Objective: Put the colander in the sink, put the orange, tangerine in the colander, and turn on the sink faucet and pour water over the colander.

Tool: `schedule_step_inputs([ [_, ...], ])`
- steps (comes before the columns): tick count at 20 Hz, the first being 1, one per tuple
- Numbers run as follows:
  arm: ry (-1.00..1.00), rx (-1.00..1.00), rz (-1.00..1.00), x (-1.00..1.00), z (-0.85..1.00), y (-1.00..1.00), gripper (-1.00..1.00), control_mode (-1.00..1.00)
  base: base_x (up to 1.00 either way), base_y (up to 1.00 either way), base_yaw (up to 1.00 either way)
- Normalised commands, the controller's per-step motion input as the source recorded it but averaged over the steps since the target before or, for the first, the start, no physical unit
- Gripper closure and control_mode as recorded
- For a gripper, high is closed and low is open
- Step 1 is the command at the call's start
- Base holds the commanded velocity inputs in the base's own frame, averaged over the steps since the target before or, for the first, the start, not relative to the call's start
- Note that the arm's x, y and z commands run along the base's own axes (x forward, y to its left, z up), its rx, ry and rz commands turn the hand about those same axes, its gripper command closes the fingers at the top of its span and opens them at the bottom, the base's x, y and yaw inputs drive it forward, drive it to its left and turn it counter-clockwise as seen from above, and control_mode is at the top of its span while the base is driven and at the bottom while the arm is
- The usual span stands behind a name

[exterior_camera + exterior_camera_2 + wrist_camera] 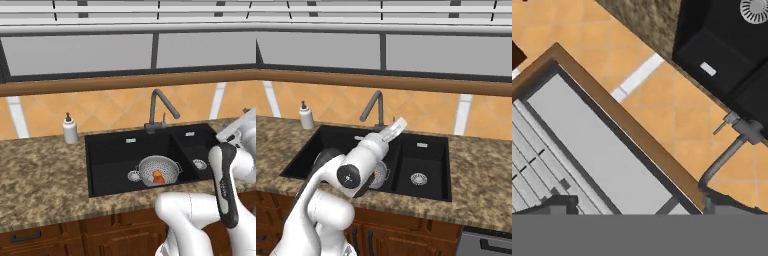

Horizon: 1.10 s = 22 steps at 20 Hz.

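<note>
Left base view: round silvery perforated metal colander (159, 170) sits in the black two-basin sink (115, 165), orange fruit (158, 176) inside.
I read the gripper (637, 209) as spread wide, empty, pointing towards the dark grey angular faucet (732, 145).

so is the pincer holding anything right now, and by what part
Nothing is held: the pincer is open and empty, pointing at the wall and the faucet.

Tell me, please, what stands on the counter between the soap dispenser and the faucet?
Nothing: in the left base view, between the soap dispenser and the faucet, there is bare counter and the sink rim.
</note>
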Motion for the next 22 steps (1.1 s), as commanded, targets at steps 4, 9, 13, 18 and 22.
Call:
schedule_step_inputs([
  [4,0.17,0.58,0.38,0.00,-0.05,-0.42,-1.00,-1.00,0.00,0.00,0.00],
  [9,0.02,0.41,0.37,0.39,-0.60,-0.09,-1.00,-1.00,0.00,0.00,0.00],
  [13,-0.07,0.18,0.23,0.70,-0.79,0.00,-1.00,-1.00,0.00,0.00,0.00],
  [18,-0.05,0.07,0.14,0.67,-0.42,0.00,-1.00,-1.00,0.00,0.00,0.00],
  [22,0.00,-0.01,0.10,0.57,-0.23,0.03,-1.00,-1.00,0.00,0.00,0.00],
])
